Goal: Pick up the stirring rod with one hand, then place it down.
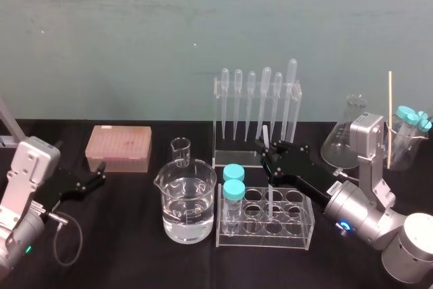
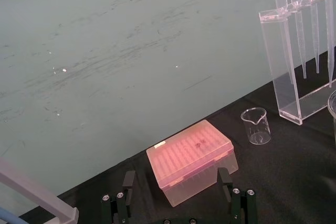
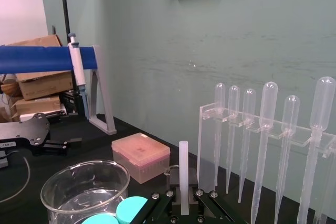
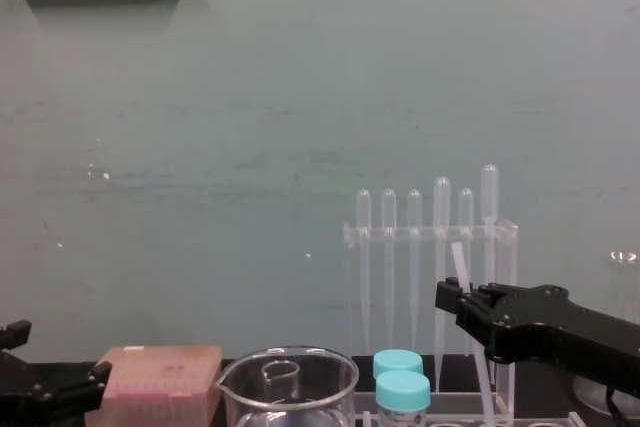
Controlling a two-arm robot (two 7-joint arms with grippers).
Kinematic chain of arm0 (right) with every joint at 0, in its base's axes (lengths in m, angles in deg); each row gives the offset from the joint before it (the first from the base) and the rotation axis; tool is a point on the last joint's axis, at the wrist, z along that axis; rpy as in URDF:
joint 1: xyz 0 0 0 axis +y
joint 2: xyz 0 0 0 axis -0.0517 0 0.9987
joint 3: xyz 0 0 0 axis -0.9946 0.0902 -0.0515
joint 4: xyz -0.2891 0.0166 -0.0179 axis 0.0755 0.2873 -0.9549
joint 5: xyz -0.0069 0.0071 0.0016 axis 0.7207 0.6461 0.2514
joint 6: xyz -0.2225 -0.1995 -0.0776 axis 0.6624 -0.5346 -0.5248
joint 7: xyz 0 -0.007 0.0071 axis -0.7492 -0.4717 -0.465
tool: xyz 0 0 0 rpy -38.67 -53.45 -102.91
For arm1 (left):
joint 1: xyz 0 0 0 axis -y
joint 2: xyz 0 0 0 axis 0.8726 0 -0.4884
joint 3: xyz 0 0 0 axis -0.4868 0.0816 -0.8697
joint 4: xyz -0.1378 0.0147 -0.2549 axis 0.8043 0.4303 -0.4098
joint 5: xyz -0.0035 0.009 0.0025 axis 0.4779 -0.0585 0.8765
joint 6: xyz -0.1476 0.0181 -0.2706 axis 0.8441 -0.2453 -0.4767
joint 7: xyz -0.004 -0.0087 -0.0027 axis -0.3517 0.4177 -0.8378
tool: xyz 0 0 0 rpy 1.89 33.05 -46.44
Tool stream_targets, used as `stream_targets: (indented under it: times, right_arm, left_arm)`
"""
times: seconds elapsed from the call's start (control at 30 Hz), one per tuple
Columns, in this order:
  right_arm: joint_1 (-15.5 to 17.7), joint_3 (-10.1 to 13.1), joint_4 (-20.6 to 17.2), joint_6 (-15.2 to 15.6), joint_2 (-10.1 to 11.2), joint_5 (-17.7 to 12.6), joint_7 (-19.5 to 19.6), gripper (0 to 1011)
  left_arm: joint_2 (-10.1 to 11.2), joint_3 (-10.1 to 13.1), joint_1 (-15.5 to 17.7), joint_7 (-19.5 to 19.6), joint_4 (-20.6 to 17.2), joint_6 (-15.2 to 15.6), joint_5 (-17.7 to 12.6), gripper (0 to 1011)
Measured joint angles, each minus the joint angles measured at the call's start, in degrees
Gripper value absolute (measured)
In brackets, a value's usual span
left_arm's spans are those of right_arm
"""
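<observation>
The stirring rod is a thin translucent-white stick standing nearly upright, pinched in my right gripper, which is shut on it. In the right wrist view the stirring rod rises straight up between the black fingers. From the chest the stirring rod leans slightly, held by the right gripper in front of the pipette stand. Its lower part runs down into the clear test tube rack; whether its end rests there I cannot tell. My left gripper is parked open at the left, near the pink box.
A large beaker of water and a small beaker stand left of the rack. Two blue-capped tubes sit in the rack. Behind are the pipette stand, a pink tip box, a flask and a wooden stick.
</observation>
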Motion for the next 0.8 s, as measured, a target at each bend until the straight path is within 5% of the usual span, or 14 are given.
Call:
stream_targets:
  times: [0.33,0.8]
  right_arm:
    - [0.0,0.02,-0.09,0.0,0.03,-0.07,-0.01,133]
    - [0.01,0.02,-0.16,-0.02,0.09,-0.22,-0.04,585]
  left_arm:
    - [0.0,0.0,0.0,0.0,0.0,0.0,0.0,1000]
    - [0.0,0.0,0.0,0.0,0.0,0.0,0.0,1000]
